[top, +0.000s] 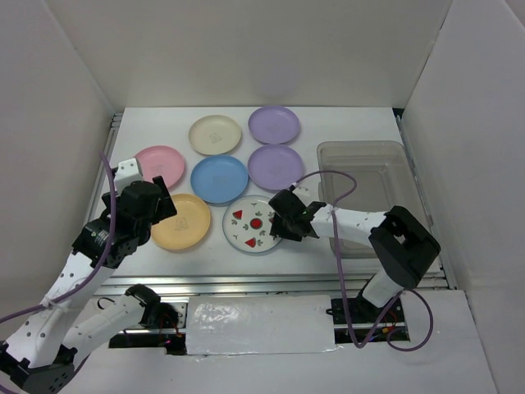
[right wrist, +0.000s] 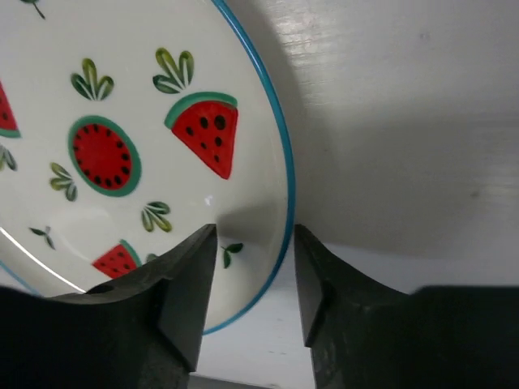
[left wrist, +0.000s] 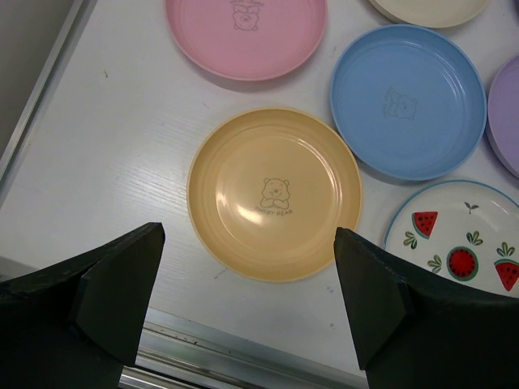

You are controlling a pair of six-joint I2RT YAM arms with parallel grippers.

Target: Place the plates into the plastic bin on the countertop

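Right gripper (right wrist: 255, 239): fingers narrowly apart, straddling the white plate's (right wrist: 162, 121) rim, lower centre of the top view.
Left gripper (left wrist: 250, 237): wide open above yellow plate (left wrist: 274, 194).
Bin (top: 361, 148): right side, no plates inside.
Risk: a thin rim pinch may slip or tilt, so the plate clips the bin wall.

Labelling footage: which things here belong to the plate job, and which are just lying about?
Job: far lilac plate, near lilac plate, pink plate, cream plate, blue plate, yellow-orange plate, watermelon-print plate, plastic bin.
Lying about: purple cables, metal rail.
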